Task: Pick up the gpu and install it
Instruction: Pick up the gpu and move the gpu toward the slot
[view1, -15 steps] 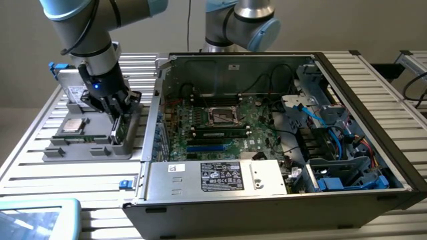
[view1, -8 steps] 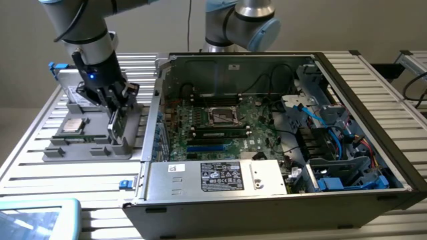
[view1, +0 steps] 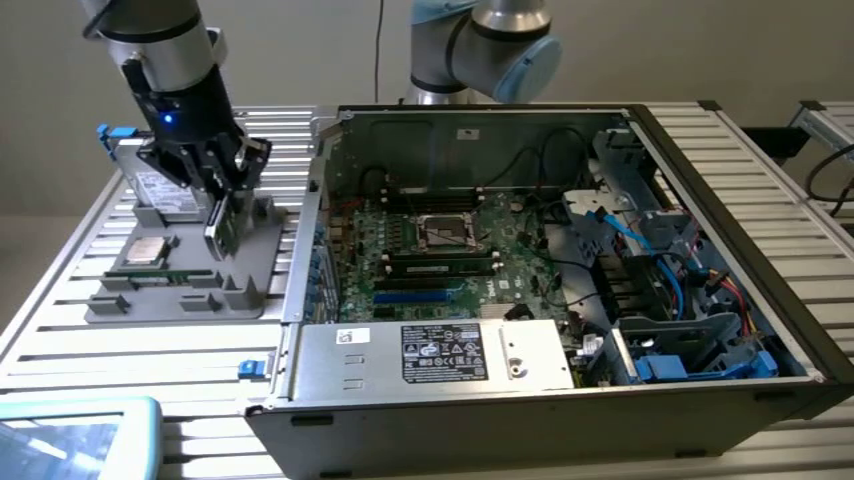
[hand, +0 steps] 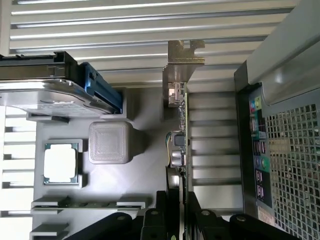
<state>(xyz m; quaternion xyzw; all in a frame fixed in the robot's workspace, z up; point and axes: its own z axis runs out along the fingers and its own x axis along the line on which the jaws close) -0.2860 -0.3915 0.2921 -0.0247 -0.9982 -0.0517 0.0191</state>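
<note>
The gpu (view1: 222, 228) is a thin card standing on edge over the grey parts tray (view1: 187, 305), at the exterior view's left. My gripper (view1: 218, 195) comes down on it from above and is shut on its upper edge. In the wrist view the gpu (hand: 179, 125) runs edge-on away from my gripper (hand: 177, 212), its silver bracket (hand: 183, 57) at the far end and chips along one face. I cannot tell whether its lower edge still rests in the tray's slot. The open computer case (view1: 787, 300) lies to the exterior view's right, with the motherboard (view1: 441, 250) and a blue slot (view1: 420, 295) exposed.
On the tray sit a hard drive (view1: 150, 185) with blue clips, a processor (view1: 144, 250) and a green memory stick (view1: 167, 277). A grey block (hand: 110, 142) stands beside the card. The case wall (hand: 280, 125) rises close by. A second arm's base (view1: 481, 50) stands behind the case.
</note>
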